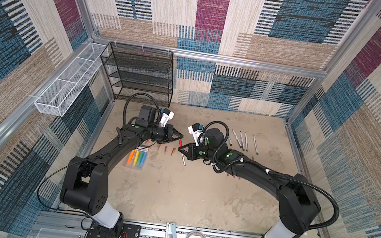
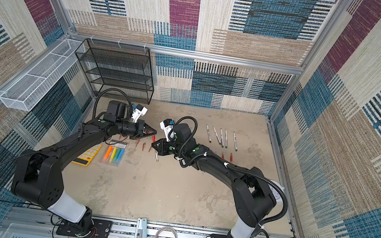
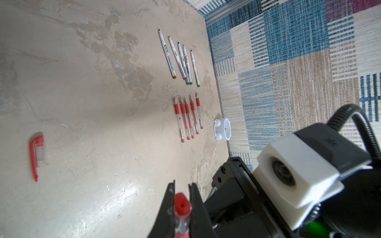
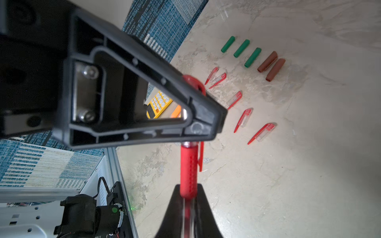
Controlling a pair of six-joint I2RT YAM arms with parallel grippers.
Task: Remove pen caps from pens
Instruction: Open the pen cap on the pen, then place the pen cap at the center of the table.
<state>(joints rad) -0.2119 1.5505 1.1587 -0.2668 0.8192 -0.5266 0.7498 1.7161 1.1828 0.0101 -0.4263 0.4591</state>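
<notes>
- Red-gripped pen (image 4: 189,164): clamped in closed right gripper (image 4: 188,188).
- Red cap (image 3: 182,204): pinched in closed left gripper (image 3: 181,185).
- Loose caps (image 4: 252,57), green, brown, red: rowed on table (image 4: 309,185).

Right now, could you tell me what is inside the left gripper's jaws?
A red pen cap, pinched in the left gripper; it sits on the pen the right gripper holds. The pen's tip is hidden.

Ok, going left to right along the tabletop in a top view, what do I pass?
You pass the yellow calculator → highlighter pack → loose red caps → held pen → white-barrelled pens.
</notes>
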